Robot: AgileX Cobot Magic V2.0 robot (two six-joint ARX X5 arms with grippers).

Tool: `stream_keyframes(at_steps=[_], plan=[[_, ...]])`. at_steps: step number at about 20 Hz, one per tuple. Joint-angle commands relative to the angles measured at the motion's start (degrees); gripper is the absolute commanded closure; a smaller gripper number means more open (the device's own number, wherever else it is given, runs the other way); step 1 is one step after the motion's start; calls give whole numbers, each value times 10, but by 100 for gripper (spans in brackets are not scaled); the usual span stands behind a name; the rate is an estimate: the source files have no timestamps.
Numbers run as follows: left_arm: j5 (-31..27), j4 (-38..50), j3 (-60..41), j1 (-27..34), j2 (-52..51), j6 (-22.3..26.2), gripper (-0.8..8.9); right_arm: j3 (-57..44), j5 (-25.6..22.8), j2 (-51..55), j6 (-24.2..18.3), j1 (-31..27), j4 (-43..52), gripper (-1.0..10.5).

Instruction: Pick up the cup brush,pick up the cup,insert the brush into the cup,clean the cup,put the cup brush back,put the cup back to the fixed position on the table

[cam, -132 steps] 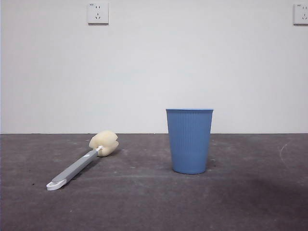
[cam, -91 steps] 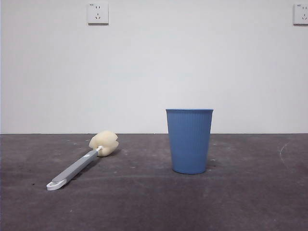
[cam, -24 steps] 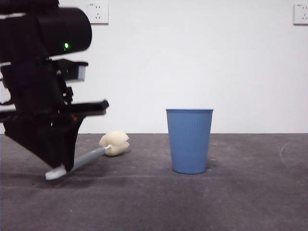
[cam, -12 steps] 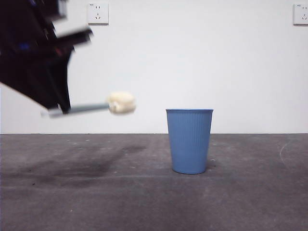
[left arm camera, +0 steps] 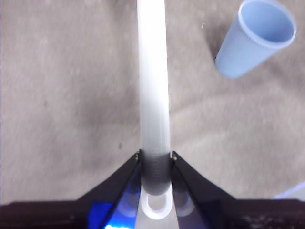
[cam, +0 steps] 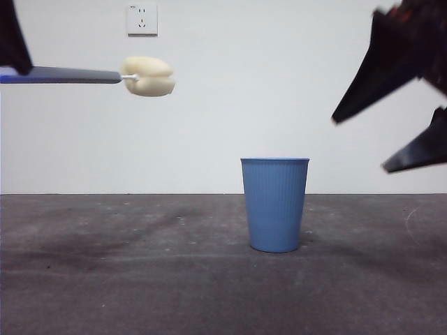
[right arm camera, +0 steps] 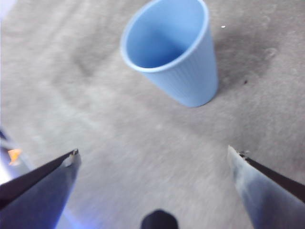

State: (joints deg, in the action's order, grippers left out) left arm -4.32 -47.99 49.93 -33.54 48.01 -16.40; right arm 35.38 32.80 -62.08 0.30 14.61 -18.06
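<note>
The blue ribbed cup [cam: 275, 204] stands upright on the dark grey table [cam: 140, 279]; it also shows in the left wrist view [left arm camera: 255, 40] and the right wrist view [right arm camera: 171, 52]. My left gripper [left arm camera: 155, 160] is shut on the cup brush's grey handle [left arm camera: 153, 86] near its white loop. In the front view the cup brush [cam: 77, 75] is held level, high at the upper left, with its cream sponge head [cam: 147, 76] pointing right. My right gripper [cam: 391, 136] is open at the upper right, above and to the right of the cup, jaws spread wide [right arm camera: 155, 160].
Two wall sockets sit on the white back wall [cam: 142, 19] [cam: 436, 19]. A pale curved mark lies on the table at the far right [cam: 412, 213].
The left gripper has lifted the brush higher and further left. The right gripper has come into the front view at the upper right.
</note>
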Motion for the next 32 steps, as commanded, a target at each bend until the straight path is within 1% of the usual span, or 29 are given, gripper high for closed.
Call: stream_keyframes(at_steps=[1, 5, 6, 8, 10, 14, 24, 26, 31, 32], plan=[[1, -10, 2, -1, -7, 12, 822, -29, -11, -24, 16, 14, 69, 412], [4, -10, 2, -1, -9, 12, 822, -56, -41, -95, 12, 43, 172, 420], [9, -10, 2, -1, -9, 12, 822, -56, -47, -111, 4, 49, 189, 450], [17, -10, 2, -1, -9, 12, 822, -56, -49, -144, 0, 62, 238, 450], [17, -10, 2, -1, -9, 12, 822, -56, -80, -169, -5, 73, 276, 446], [17, -9, 2, -1, -9, 12, 822, -56, -107, -203, -14, 88, 340, 442], [17, -9, 2, -1, -9, 10, 822, -56, -110, -339, -12, 106, 529, 441], [17, -9, 2, -1, -9, 9, 822, -56, -122, -358, -12, 110, 558, 441], [16, -8, 2, -1, -9, -1, 822, -55, -126, -412, -5, 113, 637, 444], [16, -7, 2, -1, -9, -1, 822, -55, -138, -417, -1, 115, 645, 447]])
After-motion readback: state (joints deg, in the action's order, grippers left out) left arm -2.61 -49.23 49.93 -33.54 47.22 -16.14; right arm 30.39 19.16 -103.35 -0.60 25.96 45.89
